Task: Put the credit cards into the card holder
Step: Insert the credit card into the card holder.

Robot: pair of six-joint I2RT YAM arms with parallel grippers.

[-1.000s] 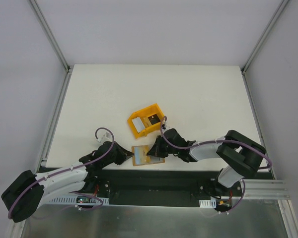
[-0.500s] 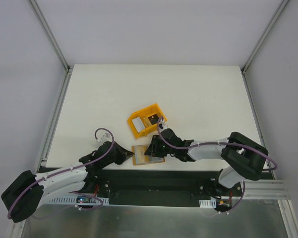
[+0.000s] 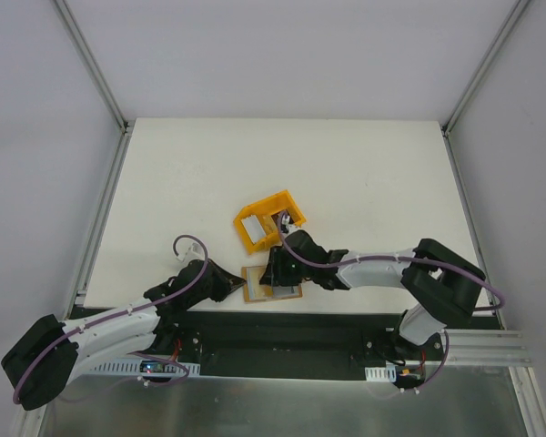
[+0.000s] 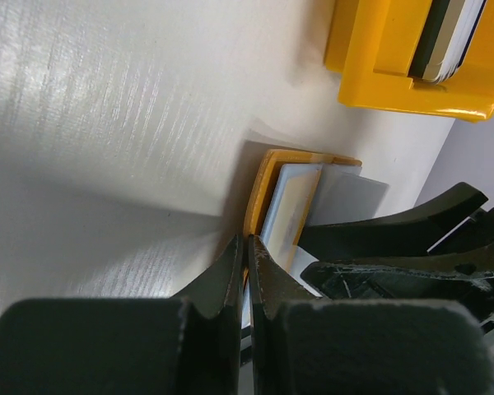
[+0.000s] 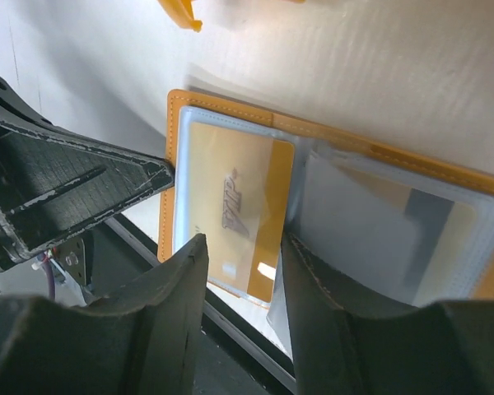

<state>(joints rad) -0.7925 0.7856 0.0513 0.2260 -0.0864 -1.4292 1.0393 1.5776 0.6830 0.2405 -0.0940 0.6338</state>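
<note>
The orange leather-like card holder [image 5: 174,164] lies open, 1 smooth tan card [image 5: 230,189] in its clear pocket. Your left gripper [image 4: 247,240] pinches its left edge; your right gripper [image 5: 243,243] hovers open above.

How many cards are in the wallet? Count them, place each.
2: a tan card in the left pocket of the card holder, a second card blurred behind the right sleeve. Others may be hidden.
</note>
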